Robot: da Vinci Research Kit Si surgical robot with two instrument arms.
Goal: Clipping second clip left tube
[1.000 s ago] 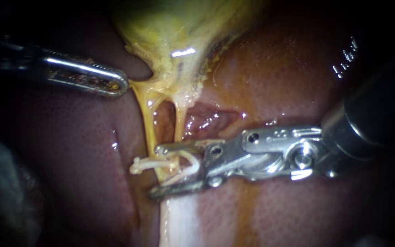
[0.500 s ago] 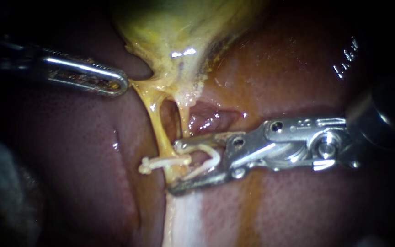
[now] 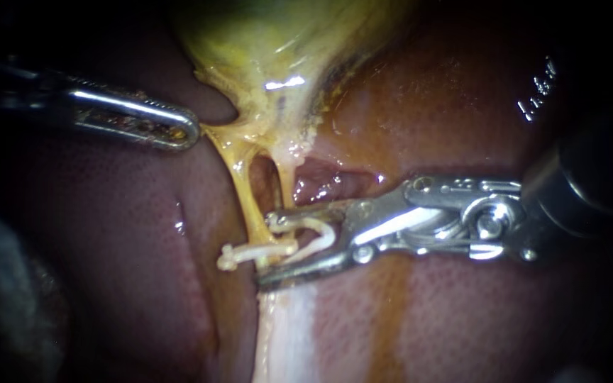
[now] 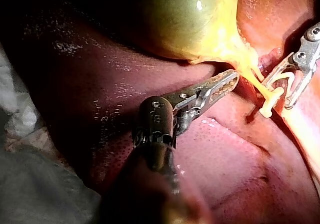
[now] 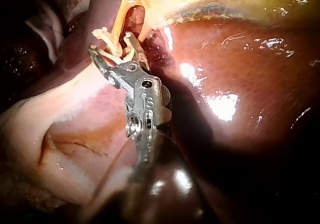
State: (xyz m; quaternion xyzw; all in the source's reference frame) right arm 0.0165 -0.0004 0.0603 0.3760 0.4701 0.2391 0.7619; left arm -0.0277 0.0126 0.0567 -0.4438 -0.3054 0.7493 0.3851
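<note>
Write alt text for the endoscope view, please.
Right instrument, jaws holding an open white clip, reaches the left tube where a closed clip already sits. Left instrument lies beside the gallbladder; liver behind.

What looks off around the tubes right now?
Nothing torn or spilled. The open clip in the right instrument crowds the shut clip on the left tube; they look nearly touching.
</note>
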